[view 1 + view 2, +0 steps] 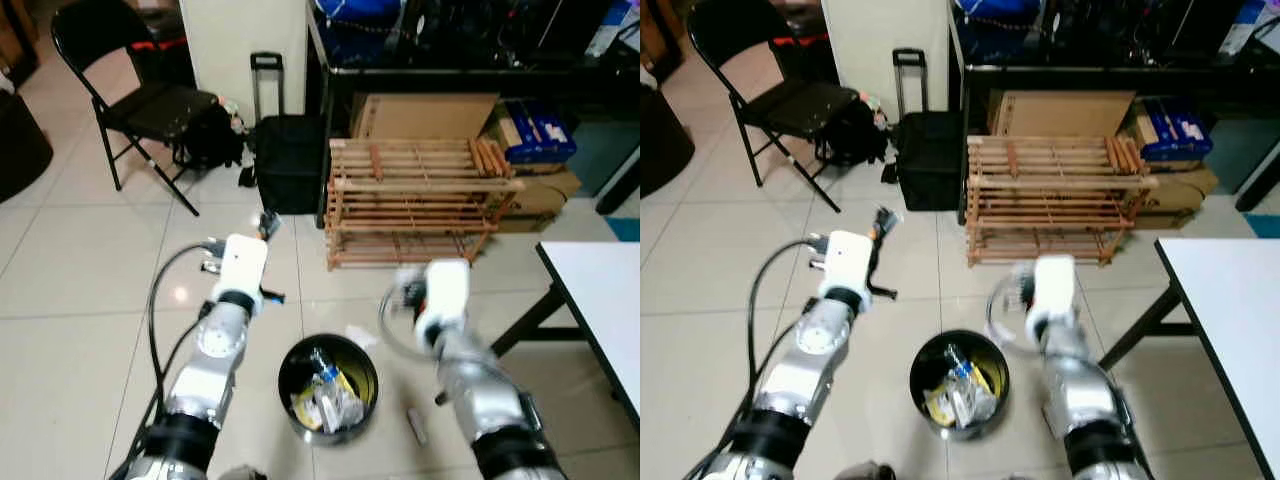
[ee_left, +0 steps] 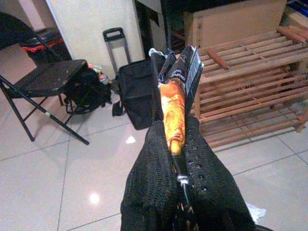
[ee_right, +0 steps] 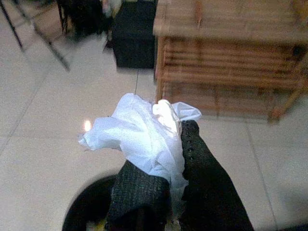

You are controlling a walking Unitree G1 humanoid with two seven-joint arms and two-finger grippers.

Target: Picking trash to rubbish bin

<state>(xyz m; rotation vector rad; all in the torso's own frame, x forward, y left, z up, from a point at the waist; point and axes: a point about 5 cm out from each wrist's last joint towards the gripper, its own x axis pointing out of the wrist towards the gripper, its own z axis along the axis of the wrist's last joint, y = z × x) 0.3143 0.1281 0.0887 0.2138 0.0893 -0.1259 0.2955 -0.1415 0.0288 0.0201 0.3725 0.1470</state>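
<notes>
Head views: a black bin holding trash stands on the tiled floor between two raised silver arms, before a wooden rack.

Left wrist view: the left end effector is clamped on an orange wrapper, held above the floor.

Right wrist view: the right end effector is clamped on a crumpled white bag, high above the floor.

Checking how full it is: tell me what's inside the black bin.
The black bin holds crumpled clear plastic and a yellow wrapper; whatever lies beneath them is covered.
</notes>
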